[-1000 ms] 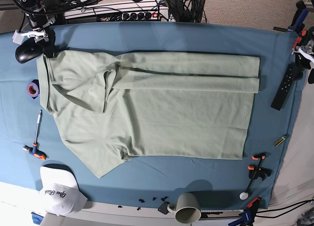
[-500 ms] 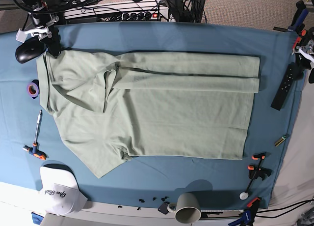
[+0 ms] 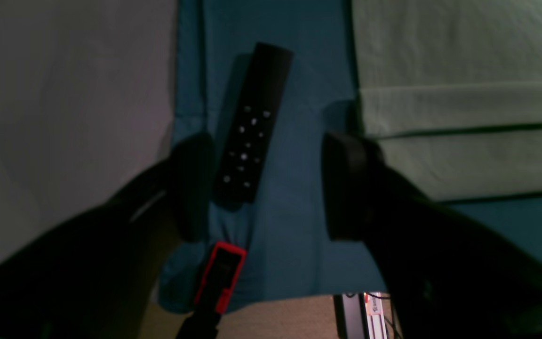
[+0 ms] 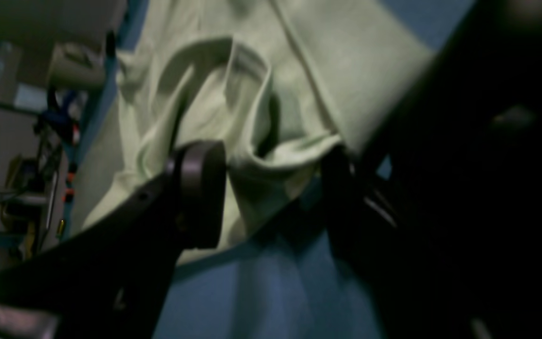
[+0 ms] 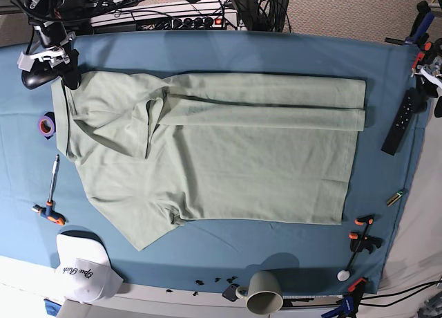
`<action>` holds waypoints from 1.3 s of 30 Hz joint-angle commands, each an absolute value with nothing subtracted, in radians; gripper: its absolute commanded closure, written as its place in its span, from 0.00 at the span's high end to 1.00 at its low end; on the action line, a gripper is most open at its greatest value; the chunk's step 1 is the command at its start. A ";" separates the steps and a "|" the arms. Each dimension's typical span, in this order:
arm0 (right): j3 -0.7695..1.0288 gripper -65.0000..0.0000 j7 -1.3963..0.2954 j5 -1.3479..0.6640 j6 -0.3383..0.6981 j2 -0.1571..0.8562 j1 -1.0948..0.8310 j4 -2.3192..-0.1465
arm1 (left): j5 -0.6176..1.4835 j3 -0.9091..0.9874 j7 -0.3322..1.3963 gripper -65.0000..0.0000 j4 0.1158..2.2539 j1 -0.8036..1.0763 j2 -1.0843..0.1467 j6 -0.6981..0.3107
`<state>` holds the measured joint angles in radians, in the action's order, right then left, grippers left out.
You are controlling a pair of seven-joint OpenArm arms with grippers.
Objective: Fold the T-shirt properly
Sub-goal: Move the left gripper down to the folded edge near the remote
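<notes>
Barely moved since a second ago, the right gripper (image 5: 71,75) has opened its jaws a little wider at the shirt corner, while the shirt has not shifted.

Base view: the large pale sage-green short-sleeved T-shirt (image 5: 228,155) lies spread across the blue table cloth (image 5: 207,52), its far edge folded over in a long band and one sleeve pointing to the near left. The right gripper hangs at the shirt's far left corner beside a black computer mouse (image 5: 36,74). A purple tape roll (image 5: 46,126), a white cap with script lettering (image 5: 81,268) and a grey-green mug (image 5: 262,292) sit along the left and near edges. At the right edge lies a slim black remote control (image 5: 399,122), with the left arm barely showing above it.

Left wrist view: the left gripper (image 3: 261,186) hangs with its dark fingers (image 3: 346,183) wide apart and nothing between them, above the cloth and the remote control (image 3: 252,127); the shirt's folded hem (image 3: 464,108) lies just to one side.

Right wrist view: the right gripper (image 4: 275,193) is open, its rounded pads (image 4: 200,193) framing a rumpled shirt corner (image 4: 233,113) without clamping it.
</notes>
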<state>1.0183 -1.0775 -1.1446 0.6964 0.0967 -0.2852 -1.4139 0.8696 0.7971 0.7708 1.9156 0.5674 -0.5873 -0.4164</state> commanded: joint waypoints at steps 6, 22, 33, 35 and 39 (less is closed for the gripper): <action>1.020 0.36 -1.068 -1.158 0.698 0.113 -0.280 -1.426 | 0.883 0.807 0.756 0.55 1.928 0.568 -0.606 -0.419; 0.955 0.00 -1.073 -1.148 0.698 0.113 -0.279 -1.426 | 1.090 0.670 0.846 0.55 1.620 0.489 -0.605 -0.398; 0.864 0.00 -1.068 -1.132 0.698 0.113 -0.279 -1.426 | 1.122 0.636 0.844 0.56 1.618 0.478 -0.612 -0.416; 0.864 0.00 -1.067 -1.132 0.698 0.113 -0.279 -1.426 | 1.110 0.617 0.840 0.56 1.618 0.471 -0.611 -0.415; 0.864 0.00 -1.066 -1.131 0.698 0.113 -0.279 -1.426 | 1.038 0.551 0.820 0.56 1.618 0.426 -0.586 -0.375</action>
